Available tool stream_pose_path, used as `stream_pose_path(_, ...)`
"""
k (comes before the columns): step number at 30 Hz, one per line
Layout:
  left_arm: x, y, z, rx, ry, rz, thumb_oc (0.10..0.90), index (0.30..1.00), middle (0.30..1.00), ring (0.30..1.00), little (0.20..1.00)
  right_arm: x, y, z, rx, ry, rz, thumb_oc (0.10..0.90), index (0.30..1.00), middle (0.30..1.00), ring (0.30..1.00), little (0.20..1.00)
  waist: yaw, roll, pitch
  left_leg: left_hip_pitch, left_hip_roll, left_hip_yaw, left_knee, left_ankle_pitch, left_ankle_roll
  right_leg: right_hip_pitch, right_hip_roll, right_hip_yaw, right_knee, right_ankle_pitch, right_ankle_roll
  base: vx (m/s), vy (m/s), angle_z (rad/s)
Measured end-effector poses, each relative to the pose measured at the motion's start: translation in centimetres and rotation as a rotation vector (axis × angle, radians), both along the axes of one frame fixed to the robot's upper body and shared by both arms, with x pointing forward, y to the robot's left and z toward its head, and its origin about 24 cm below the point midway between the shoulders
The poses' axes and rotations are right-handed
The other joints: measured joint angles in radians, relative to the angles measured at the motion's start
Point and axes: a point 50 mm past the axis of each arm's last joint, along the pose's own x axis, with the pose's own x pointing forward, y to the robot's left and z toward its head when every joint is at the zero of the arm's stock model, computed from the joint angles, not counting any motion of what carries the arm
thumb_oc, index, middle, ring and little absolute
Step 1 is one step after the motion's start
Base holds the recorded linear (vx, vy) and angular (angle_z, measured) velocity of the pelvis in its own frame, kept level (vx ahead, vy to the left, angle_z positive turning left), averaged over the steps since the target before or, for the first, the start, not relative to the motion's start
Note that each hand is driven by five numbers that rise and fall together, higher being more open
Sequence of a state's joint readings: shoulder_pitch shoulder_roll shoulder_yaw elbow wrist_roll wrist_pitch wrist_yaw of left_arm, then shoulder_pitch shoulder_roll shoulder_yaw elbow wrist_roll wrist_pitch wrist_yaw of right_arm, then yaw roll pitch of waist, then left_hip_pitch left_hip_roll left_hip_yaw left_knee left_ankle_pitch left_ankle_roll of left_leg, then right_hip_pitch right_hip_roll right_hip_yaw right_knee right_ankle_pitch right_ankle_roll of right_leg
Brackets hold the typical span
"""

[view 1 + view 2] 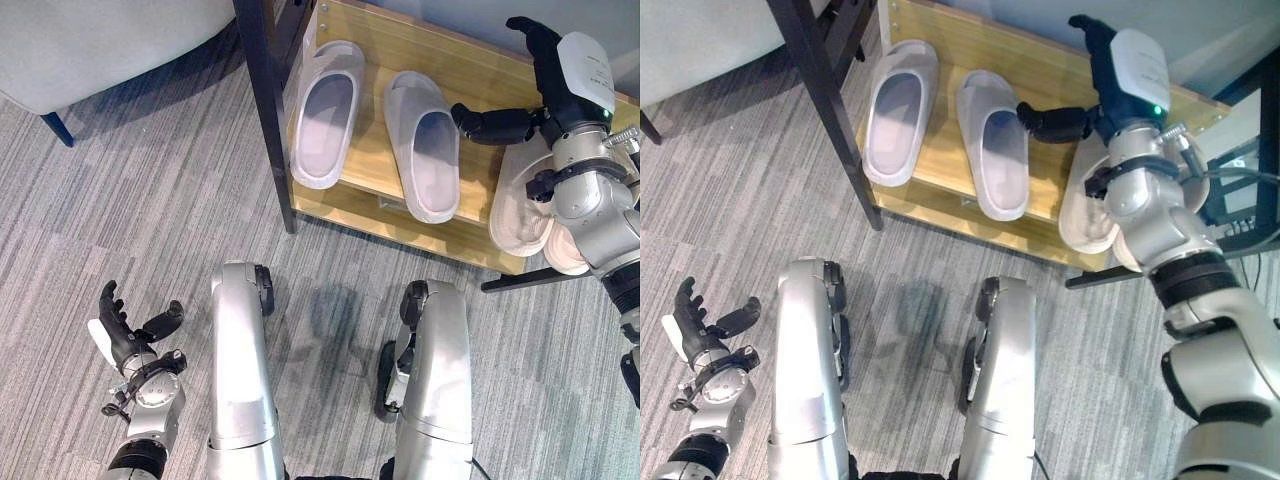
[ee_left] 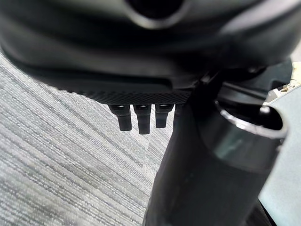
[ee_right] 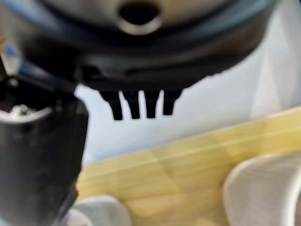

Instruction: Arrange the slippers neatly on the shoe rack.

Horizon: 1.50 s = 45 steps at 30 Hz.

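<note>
Left hand (image 1: pixel 128 338) open; unmarked slippers (image 1: pixel 424 143) racked.

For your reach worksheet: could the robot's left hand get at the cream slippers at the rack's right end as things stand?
Probably not: the left hand hangs open low over the carpet, far across from the cream slippers, and the right hand is already over them.

Two pale slippers (image 1: pixel 380 120) side by side on wooden shoe rack (image 1: pixel 470 70) — a beige pair (image 1: pixel 520 215) beside them

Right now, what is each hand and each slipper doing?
Left hand: open, holding nothing, low over the carpet.
Right hand: open, holding nothing, above the shoe rack.
Two grey slippers: flat, side by side on the rack.
Beige slippers: at the rack's right end, partly hidden by the arm.
</note>
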State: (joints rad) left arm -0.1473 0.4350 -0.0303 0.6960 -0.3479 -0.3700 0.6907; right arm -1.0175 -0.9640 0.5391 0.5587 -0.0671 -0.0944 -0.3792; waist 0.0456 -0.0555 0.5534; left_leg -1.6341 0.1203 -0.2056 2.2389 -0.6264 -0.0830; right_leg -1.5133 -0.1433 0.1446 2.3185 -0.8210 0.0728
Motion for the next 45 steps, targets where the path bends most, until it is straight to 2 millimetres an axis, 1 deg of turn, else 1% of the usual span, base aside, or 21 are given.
stream_pose_path(1, -0.1, 0.0, -0.1, 0.001, 0.003, 0.003, 0.8, 0.9, 0.9, 0.9, 0.9, -0.2, 0.4, 0.1, -0.001, -0.015, 0.028, 0.8, 0.9, 0.9, 0.9, 0.9, -0.007, 0.0, 0.0, 0.0, 0.0, 0.0, 0.0, -0.001, -0.001, 0.0, 0.0, 0.001, 0.0, -0.001, 0.0, 0.0, 0.0, 0.0)
stream_pose_path(2, -0.1, 0.0, -0.1, 0.005, 0.004, 0.001, 0.8, 0.9, 0.9, 0.9, 0.9, -0.5, 0.7, 0.1, 0.005, -0.027, 0.049, 0.8, 0.9, 0.9, 0.9, 0.9, -0.001, 0.0, 0.0, 0.0, -0.001, 0.001, 0.0, -0.001, -0.002, 0.0, 0.0, 0.0, 0.001, -0.002, 0.0, 0.0, 0.0, 0.0)
stream_pose_path(6, -0.1, -0.1, 0.1, 0.035, 0.005, -0.001, 0.8, 0.9, 0.9, 0.9, 0.9, -1.5, 2.1, -0.1, -0.003, -0.071, 0.142, 0.8, 0.9, 0.9, 0.9, 0.9, -0.004, 0.0, 0.0, 0.0, -0.003, -0.001, 0.0, -0.002, -0.004, 0.0, -0.001, -0.001, 0.003, -0.005, -0.003, 0.0, 0.0, 0.0)
stream_pose_path(10, 0.1, -0.4, 0.5, 0.043, -0.013, -0.014, 0.8, 0.9, 0.9, 0.9, 0.9, -2.0, 2.5, -0.6, -0.005, -0.07, 0.178, 0.8, 0.9, 0.9, 0.9, 0.9, -0.004, -0.001, 0.0, 0.0, -0.006, -0.001, 0.0, -0.002, -0.004, 0.001, -0.001, -0.001, 0.004, -0.005, -0.003, 0.0, 0.0, 0.0)
stream_pose_path(15, 0.1, -0.7, 0.5, 0.054, -0.015, -0.023, 0.8, 0.9, 0.9, 0.9, 0.9, -3.9, 2.6, -2.3, 0.025, -0.076, 0.236, 0.8, 0.9, 0.9, 0.9, 0.9, -0.01, -0.005, 0.003, 0.0, -0.009, -0.001, 0.001, -0.003, -0.005, 0.002, -0.001, 0.001, 0.005, -0.006, -0.002, 0.0, 0.0, 0.0)
stream_pose_path(17, 0.2, -0.9, 0.5, 0.067, -0.015, -0.025, 0.8, 0.9, 0.9, 0.9, 0.9, -5.3, 2.4, -3.2, 0.055, -0.1, 0.248, 0.8, 0.9, 0.9, 0.9, 0.9, -0.01, -0.006, 0.003, 0.0, -0.01, -0.001, 0.001, -0.003, -0.005, 0.002, -0.001, 0.0, 0.007, -0.009, -0.002, 0.0, 0.0, 0.0)
stream_pose_path(19, -0.1, -0.9, 0.3, 0.072, -0.008, -0.02, 0.8, 0.9, 0.9, 0.9, 0.9, -5.7, 2.8, -3.5, 0.068, -0.111, 0.27, 0.8, 0.9, 0.9, 0.9, 0.9, -0.015, -0.007, 0.003, 0.0, -0.01, -0.001, 0.002, -0.003, -0.005, 0.002, -0.001, 0.001, 0.007, -0.009, -0.001, 0.0, 0.0, 0.0)
stream_pose_path(20, -0.1, -0.9, 0.3, 0.075, -0.003, -0.022, 0.8, 0.9, 0.9, 0.9, 0.9, -5.9, 3.0, -3.7, 0.058, -0.112, 0.283, 0.8, 0.9, 0.9, 0.9, 0.9, -0.028, -0.007, 0.003, 0.001, -0.01, -0.001, 0.004, -0.003, -0.006, 0.001, -0.001, 0.002, 0.01, -0.009, -0.002, 0.0, 0.0, 0.0)
stream_pose_path(23, -0.1, -1.2, 0.6, 0.091, -0.019, -0.026, 0.8, 0.9, 0.9, 0.9, 0.9, -6.9, 2.8, -5.6, 0.119, -0.105, 0.275, 0.8, 0.9, 0.9, 0.9, 0.9, -0.028, -0.009, 0.004, 0.0, -0.012, -0.006, 0.006, -0.003, -0.007, 0.001, -0.001, -0.001, 0.015, -0.011, -0.004, 0.0, 0.0, 0.0)
stream_pose_path(26, -0.4, -1.1, 0.6, 0.1, -0.022, 0.002, 0.8, 0.9, 0.9, 0.9, 0.9, -7.2, 3.0, -8.2, 0.191, -0.041, 0.275, 0.8, 0.9, 0.9, 0.9, 0.9, -0.035, -0.009, 0.004, 0.0, -0.013, -0.007, 0.01, -0.005, -0.01, -0.002, 0.0, 0.001, 0.021, -0.012, -0.004, 0.0, 0.0, 0.0)
stream_pose_path(29, -0.7, -1.0, 0.4, 0.101, -0.015, 0.014, 0.8, 0.9, 0.9, 0.9, 0.9, -7.3, 3.3, -9.7, 0.225, -0.002, 0.274, 0.8, 0.9, 0.9, 0.9, 0.9, -0.035, -0.009, 0.004, 0.0, -0.013, -0.009, 0.01, -0.007, -0.015, -0.006, 0.0, 0.001, 0.023, -0.012, -0.005, 0.0, 0.0, 0.0)
stream_pose_path(33, -1.3, -0.7, 0.0, 0.087, -0.008, 0.049, 0.8, 0.9, 0.9, 0.9, 0.9, -7.4, 3.7, -10.7, 0.262, 0.021, 0.28, 0.8, 0.9, 0.9, 0.9, 0.9, -0.034, -0.008, 0.004, 0.0, -0.013, -0.01, 0.012, -0.008, -0.016, -0.006, 0.0, 0.0, 0.025, -0.013, -0.006, 0.0, 0.0, 0.0)
stream_pose_path(38, -1.3, -0.8, 0.0, 0.084, -0.007, 0.049, 0.8, 0.9, 0.9, 0.9, 0.9, -7.3, 4.7, -11.5, 0.275, 0.051, 0.309, 0.8, 0.9, 0.9, 0.9, 0.9, -0.033, -0.008, 0.004, 0.0, -0.015, -0.011, 0.014, -0.008, -0.016, -0.004, 0.0, 0.0, 0.025, -0.013, -0.006, 0.0, 0.0, 0.0)
stream_pose_path(41, -1.3, -0.8, 0.0, 0.085, -0.01, 0.053, 0.8, 0.9, 0.9, 0.9, 0.9, -7.1, 5.8, -12.3, 0.359, 0.066, 0.337, 0.8, 0.9, 0.9, 0.9, 0.9, -0.035, -0.008, 0.004, 0.0, -0.014, -0.011, 0.016, -0.008, -0.016, -0.004, 0.001, 0.001, 0.026, -0.013, -0.006, 0.0, 0.0, 0.0)
stream_pose_path(43, -1.1, -1.0, 0.1, 0.08, -0.016, 0.062, 0.8, 0.9, 0.9, 0.9, 0.9, -6.7, 6.5, -13.4, 0.406, 0.106, 0.344, 0.8, 0.9, 0.9, 0.9, 0.9, -0.034, -0.008, 0.004, 0.001, -0.014, -0.011, 0.018, -0.008, -0.016, -0.004, 0.001, 0.001, 0.028, -0.013, -0.006, 0.0, 0.0, 0.0)
stream_pose_path(45, -1.1, -1.0, 0.1, 0.079, -0.017, 0.061, 0.8, 0.9, 0.9, 0.9, 0.9, -6.5, 6.7, -13.9, 0.424, 0.122, 0.336, 0.8, 0.9, 0.9, 0.9, 0.9, -0.032, -0.008, 0.004, 0.001, -0.014, -0.011, 0.019, -0.008, -0.016, -0.005, 0.001, 0.003, 0.032, -0.013, -0.007, 0.0, 0.0, 0.0)
